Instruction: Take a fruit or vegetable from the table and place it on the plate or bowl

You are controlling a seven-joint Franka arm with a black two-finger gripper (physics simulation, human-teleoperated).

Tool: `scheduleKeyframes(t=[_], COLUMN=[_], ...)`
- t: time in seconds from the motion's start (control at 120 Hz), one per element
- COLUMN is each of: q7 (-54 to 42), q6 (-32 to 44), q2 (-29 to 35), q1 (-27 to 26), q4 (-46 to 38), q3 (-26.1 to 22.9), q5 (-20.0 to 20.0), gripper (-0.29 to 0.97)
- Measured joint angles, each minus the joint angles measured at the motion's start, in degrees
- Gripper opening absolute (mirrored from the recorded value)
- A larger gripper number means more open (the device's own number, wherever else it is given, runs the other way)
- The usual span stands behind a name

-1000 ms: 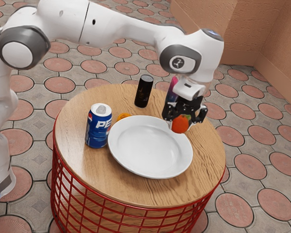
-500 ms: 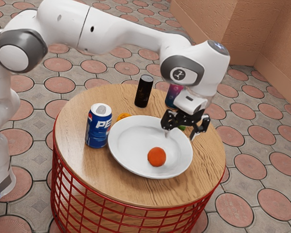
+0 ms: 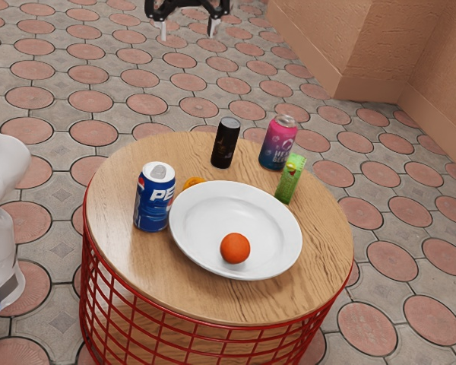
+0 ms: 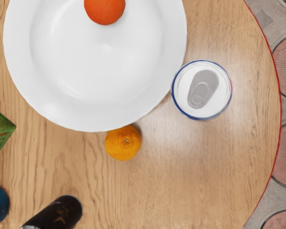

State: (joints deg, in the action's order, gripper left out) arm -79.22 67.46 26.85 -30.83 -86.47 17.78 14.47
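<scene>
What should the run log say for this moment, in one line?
gripper: open, empty, high above table | round orange fruit: on plate | second orange fruit: on table beside plate

Bright, even light; soft shadows

Above plate [image 3: 213,217]: open air, only orange [image 3: 235,248] on its near part | exterior view's left: Pepsi can [image 3: 154,196] just beside rim | far: mandarin [image 3: 192,182] at rim, black can [image 3: 226,142] and pink can [image 3: 278,142] behind | exterior view's right: green carton [image 3: 290,178] near rim | near: bare table [image 3: 148,262], free approach
</scene>
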Motion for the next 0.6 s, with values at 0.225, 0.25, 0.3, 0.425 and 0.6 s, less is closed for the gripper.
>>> scheduleKeyframes(t=[0.225,0.25,0.3,0.425,0.6], q7=[0.11,0.15,0.16,-0.46,-1.81], q6=[10.12,11.43,13.98,19.31,23.81], q2=[15.44,15.43,15.25,14.34,15.65], q1=[10.83,10.93,10.64,8.93,8.26], q4=[-35.9,-37.06,-38.33,-38.98,-38.11], q3=[-0.16,-0.1,0.03,6.41,17.41], q5=[-4.71,-5.02,-6.38,-10.72,-13.34], gripper=[0.68,0.68,0.68,0.68,0.68])
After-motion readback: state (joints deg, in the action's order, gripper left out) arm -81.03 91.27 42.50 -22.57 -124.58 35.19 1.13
